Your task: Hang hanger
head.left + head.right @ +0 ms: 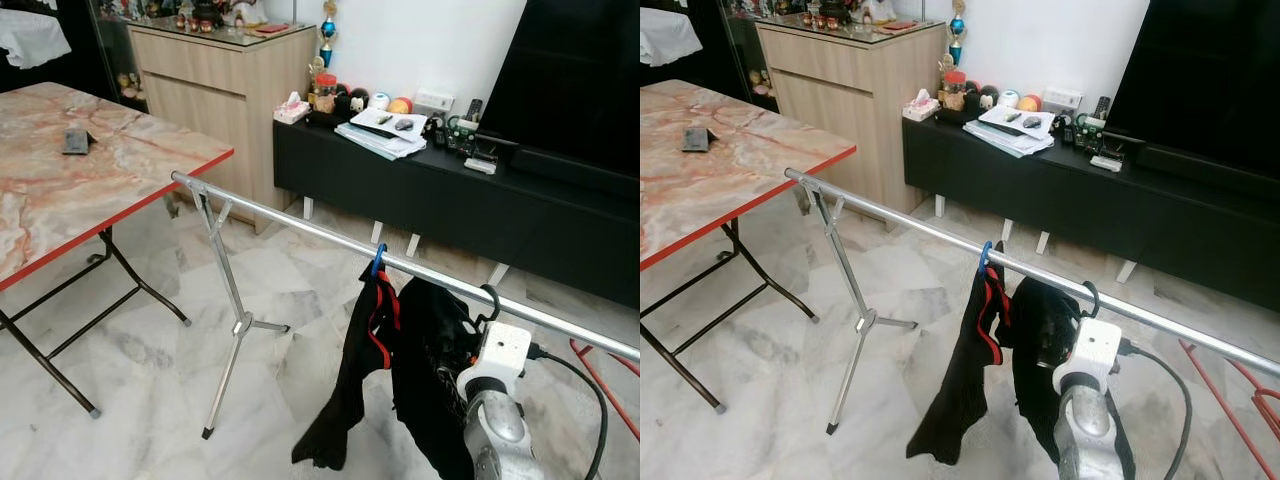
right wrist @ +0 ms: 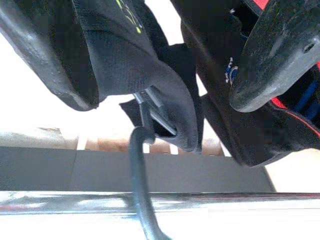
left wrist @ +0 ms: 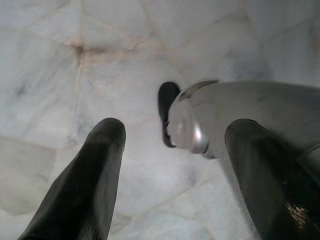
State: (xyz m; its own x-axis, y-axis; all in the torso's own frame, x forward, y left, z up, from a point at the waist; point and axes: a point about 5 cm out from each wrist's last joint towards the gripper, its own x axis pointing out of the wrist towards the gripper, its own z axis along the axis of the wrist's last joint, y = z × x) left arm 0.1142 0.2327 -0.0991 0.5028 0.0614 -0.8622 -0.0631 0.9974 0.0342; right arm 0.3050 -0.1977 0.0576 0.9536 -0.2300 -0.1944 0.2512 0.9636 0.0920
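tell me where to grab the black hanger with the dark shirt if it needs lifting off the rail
Grip the black hanger at its neck, just under the hook, coming up from below the rail. The hook curls over the rail and the dark garment covers the hanger's arms, so the neck is probably the only firm, exposed part. The right gripper already sits open there.

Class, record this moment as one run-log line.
task: hang hanger | black hanger: hooked over rail | right gripper: open beside black garment | left gripper: open, idle above floor

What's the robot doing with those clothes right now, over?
Right gripper open at black garment's collar. Black hanger hook over rail, beside blue hanger. Left gripper open, idle above floor. Nothing blocking.
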